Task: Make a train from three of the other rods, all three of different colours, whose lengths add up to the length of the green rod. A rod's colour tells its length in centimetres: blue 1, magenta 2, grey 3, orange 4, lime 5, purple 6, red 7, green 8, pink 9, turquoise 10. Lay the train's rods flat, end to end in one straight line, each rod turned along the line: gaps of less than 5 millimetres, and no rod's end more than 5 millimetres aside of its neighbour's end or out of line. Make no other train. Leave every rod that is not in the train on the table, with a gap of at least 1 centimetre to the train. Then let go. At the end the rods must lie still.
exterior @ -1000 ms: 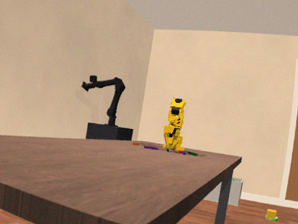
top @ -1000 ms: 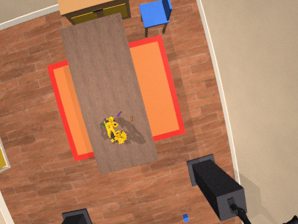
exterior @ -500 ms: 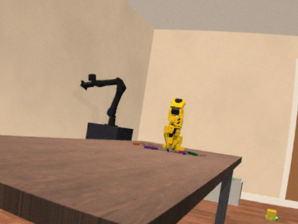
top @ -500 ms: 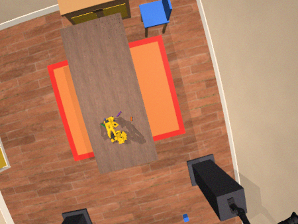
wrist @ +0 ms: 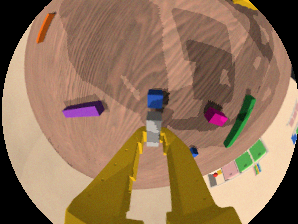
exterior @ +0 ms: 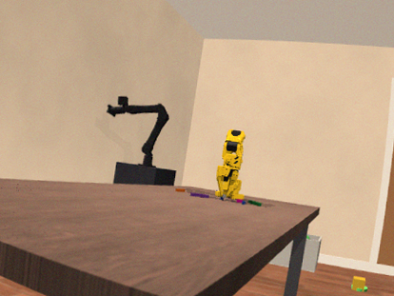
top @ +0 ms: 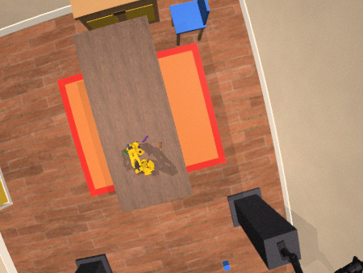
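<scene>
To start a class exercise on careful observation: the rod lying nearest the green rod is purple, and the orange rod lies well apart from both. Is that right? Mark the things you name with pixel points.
Not quite: the wrist view shows a magenta rod (exterior: 240,200) (wrist: 216,117) nearest the green rod (top: 126,153) (exterior: 255,203) (wrist: 240,121). The orange rod (top: 160,144) (exterior: 180,190) (wrist: 45,28) does lie well apart from both.

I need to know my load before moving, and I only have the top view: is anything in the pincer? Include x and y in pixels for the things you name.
Observer: Yes, the wrist view shows the grey rod (wrist: 153,128) between the fingers of the pincer (wrist: 153,136).
Operator: I can't make out a magenta rod. Is there one?
Observer: Yes, the magenta rod (wrist: 217,117) (exterior: 240,200) lies beside the green rod (wrist: 241,121) (exterior: 255,203) (top: 125,153), not touching it.
Operator: How many blue rods?
Observer: The wrist view shows two (wrist: 155,98).
</scene>
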Tool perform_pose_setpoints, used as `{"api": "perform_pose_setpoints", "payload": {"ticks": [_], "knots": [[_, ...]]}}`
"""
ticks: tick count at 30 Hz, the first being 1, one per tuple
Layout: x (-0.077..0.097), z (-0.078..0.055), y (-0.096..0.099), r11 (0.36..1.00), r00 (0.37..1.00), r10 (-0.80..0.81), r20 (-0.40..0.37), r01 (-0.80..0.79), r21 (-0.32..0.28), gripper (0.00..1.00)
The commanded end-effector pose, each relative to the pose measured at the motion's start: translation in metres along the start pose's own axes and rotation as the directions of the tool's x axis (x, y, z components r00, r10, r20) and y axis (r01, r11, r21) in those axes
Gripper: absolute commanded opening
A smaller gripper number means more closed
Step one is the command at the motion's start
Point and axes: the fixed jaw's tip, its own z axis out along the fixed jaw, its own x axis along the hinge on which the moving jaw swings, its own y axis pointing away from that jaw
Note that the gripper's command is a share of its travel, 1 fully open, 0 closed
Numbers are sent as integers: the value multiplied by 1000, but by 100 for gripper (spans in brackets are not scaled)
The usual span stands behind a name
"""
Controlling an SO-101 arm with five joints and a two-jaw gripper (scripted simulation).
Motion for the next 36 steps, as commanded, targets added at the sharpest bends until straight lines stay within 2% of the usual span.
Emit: {"api": "perform_pose_setpoints", "payload": {"ticks": [1,36], "knots": [[9,-9,2,1000,998,-4,-62,3,-16,0],[10,-9,1,1000,998,5,-63,-6,-16,0]]}}
